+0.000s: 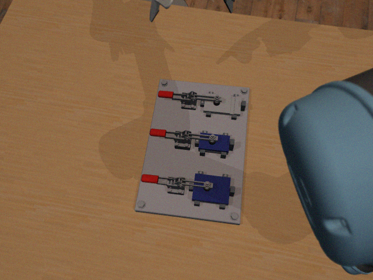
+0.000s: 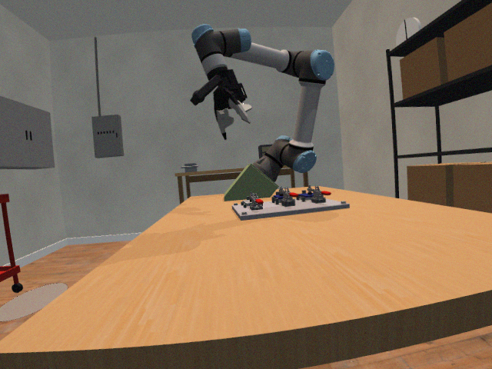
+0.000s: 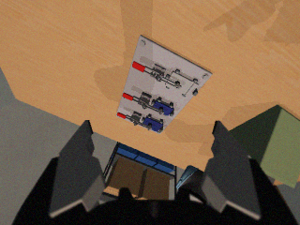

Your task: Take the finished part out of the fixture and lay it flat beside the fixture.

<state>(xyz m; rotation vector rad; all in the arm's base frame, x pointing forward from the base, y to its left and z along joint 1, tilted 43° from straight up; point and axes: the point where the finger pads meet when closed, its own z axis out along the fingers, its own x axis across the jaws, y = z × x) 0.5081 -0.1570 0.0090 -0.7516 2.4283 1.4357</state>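
The finished part [image 1: 224,105] [image 3: 187,83] is a light grey plate with a slot line near one end, in the end station of the fixture plate [image 1: 168,156] [image 2: 274,211] [image 3: 144,53]. A clamp arm with a red handle [image 1: 165,94] [image 3: 139,67] lies over it, its tip on or just above the part. Two blue blanks [image 1: 222,145] [image 1: 217,192] [image 3: 163,108] [image 3: 153,124] sit in the other stations under lowered clamp arms. My gripper [image 1: 192,14] [image 2: 237,128] [image 3: 152,121] is open and empty, high above the table and away from the fixture.
A green wedge-shaped block [image 2: 250,183] [image 3: 281,145] stands behind the fixture by the arm's base. The arm's blue joint cover [image 1: 334,168] fills the right side of the top view. Small stop blocks and corner bolts stand up from the fixture plate.
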